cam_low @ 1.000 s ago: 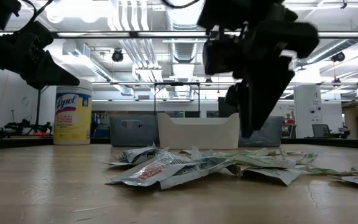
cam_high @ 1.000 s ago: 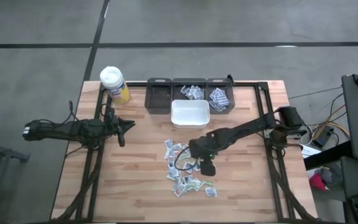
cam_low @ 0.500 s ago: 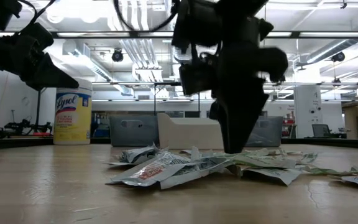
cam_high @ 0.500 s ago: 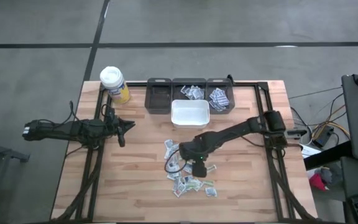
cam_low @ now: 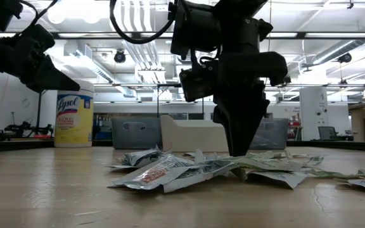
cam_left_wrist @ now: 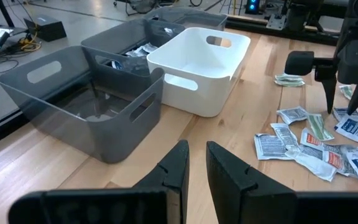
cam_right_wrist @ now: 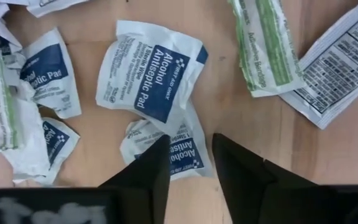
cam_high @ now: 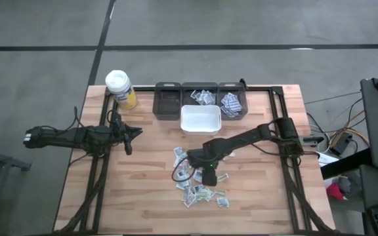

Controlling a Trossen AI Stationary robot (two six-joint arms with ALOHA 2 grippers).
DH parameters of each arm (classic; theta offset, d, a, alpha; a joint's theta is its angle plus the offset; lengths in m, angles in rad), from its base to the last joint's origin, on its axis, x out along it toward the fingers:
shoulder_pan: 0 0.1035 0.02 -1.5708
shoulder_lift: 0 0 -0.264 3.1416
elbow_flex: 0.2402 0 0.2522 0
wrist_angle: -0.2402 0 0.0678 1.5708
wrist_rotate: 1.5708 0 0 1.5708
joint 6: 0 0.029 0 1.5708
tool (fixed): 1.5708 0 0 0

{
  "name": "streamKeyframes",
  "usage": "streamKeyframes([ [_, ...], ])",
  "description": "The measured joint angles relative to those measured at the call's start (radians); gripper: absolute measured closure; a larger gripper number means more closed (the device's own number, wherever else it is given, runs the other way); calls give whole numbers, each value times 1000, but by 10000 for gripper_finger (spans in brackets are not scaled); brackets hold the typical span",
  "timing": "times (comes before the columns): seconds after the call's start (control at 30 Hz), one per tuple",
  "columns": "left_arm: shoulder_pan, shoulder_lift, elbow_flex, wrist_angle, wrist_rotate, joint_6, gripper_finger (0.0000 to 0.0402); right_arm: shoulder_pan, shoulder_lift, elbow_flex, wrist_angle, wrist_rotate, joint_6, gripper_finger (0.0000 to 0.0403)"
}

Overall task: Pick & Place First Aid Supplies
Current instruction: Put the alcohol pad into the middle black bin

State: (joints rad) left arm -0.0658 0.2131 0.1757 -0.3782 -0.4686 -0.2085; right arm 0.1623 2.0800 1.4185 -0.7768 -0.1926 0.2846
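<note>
Packets (cam_high: 201, 182) are strewn at the tabletop's middle toward its front edge; one blue-printed packet (cam_right_wrist: 180, 151) is straddled by the right tool (cam_right_wrist: 190, 163), jaws narrowly parted; the left tool (cam_high: 131, 134) is held well apart, nearly closed.

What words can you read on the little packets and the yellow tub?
"Alcohol Antiseptic Pad" on the big blue-printed packet.
"Alcohol" on the packet between the right gripper fingers.
"Antiseptic Pad" on the left blue packet.
"Lysol" on the yellow tub.
The black-print packet is too small to read.
</note>
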Motion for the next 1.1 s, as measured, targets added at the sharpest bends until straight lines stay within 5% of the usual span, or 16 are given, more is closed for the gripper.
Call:
streamKeyframes([
  [0.47,0,0,0,0,0,0,348,3,1,-1,-154,102,39,390],
  [0.73,0,0,0,0,0,0,348,1,-17,36,-312,126,58,394],
  [1.1,0,0,0,0,0,0,348,-2,-71,277,-360,283,-16,394],
])
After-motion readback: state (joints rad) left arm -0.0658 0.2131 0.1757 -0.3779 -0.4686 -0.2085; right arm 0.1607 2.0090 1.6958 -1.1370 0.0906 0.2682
